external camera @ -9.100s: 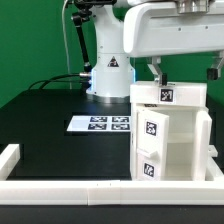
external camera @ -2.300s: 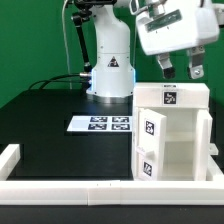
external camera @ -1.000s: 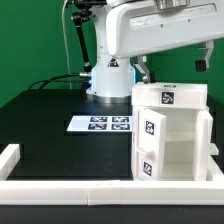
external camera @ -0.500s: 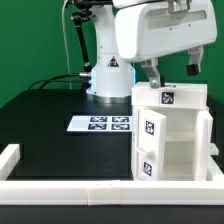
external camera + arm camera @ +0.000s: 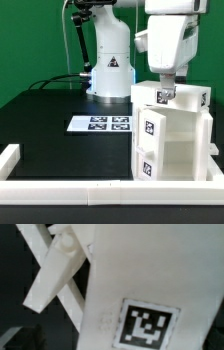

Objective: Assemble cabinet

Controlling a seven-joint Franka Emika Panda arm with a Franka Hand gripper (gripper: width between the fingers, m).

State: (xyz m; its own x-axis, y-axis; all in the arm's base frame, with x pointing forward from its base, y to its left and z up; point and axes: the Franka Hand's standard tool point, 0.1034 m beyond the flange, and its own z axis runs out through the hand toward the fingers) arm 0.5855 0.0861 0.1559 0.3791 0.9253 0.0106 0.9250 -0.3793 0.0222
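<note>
The white cabinet point(image 5: 172, 145) stands upright at the exterior view's right, with tags on its front panels and on its top panel point(image 5: 185, 97). My gripper point(image 5: 164, 91) hangs straight down over the top panel's middle, its fingers reaching the panel's edge beside the top tag. It holds nothing that I can see. In the wrist view the top panel point(image 5: 140, 274) with its tag point(image 5: 150, 326) fills the picture very close. A white cabinet edge point(image 5: 55, 277) slants beside it over the black table. A dark fingertip point(image 5: 12, 338) shows at the picture's edge.
The marker board point(image 5: 100, 123) lies flat on the black table left of the cabinet. White border rails point(image 5: 60, 186) run along the front and left edges. The robot base point(image 5: 110, 70) and its cables stand behind.
The hand has turned about its vertical axis and come down onto the cabinet's top; half a second ago its spread fingers hung just above the panel. The cabinet's top panel has turned.
</note>
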